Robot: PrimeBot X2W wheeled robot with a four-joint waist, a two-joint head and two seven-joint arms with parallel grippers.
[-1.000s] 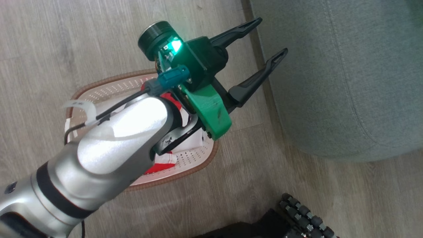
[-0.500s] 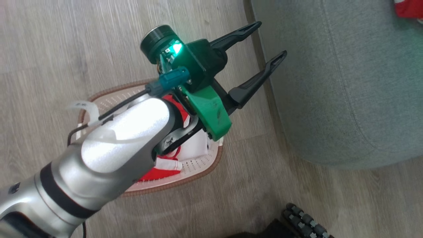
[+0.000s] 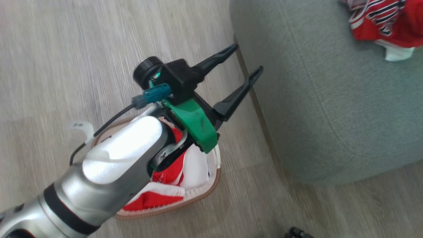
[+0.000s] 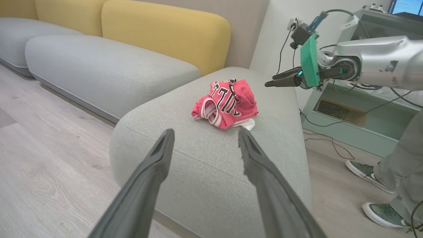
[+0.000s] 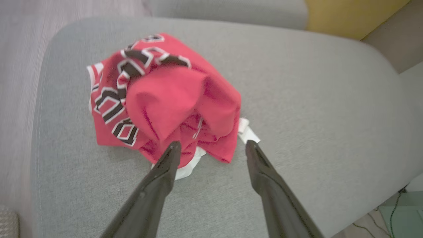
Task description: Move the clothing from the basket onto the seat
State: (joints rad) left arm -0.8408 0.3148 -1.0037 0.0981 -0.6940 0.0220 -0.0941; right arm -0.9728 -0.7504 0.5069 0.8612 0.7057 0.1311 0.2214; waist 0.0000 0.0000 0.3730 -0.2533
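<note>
A red jersey point(image 5: 165, 99) with black lettering lies crumpled on the grey-green seat point(image 5: 314, 99). My right gripper point(image 5: 213, 144) hovers open off to one side of it, nothing between its fingers. The left wrist view shows the same jersey point(image 4: 228, 102) on the seat point(image 4: 198, 158), with the right gripper point(image 4: 276, 79) to the right of it. My left gripper point(image 3: 246, 59) is open and empty beside the seat point(image 3: 314, 99), above the basket point(image 3: 205, 195). Red and white shorts point(image 3: 155, 201) lie in the basket, partly hidden by my left forearm. The jersey point(image 3: 383, 19) shows at the top right.
The basket stands on a wood floor point(image 3: 66, 49) close to the seat's corner. Yellow back cushions point(image 4: 165, 33) and another grey sofa section point(image 4: 99, 72) lie beyond. A person's feet point(image 4: 366, 172) stand by a teal shelf unit point(image 4: 347, 115) with cables.
The head camera has swung, so the whole picture shifted and the jersey on the seat came into view at the top right. My left gripper stays open over the basket.
</note>
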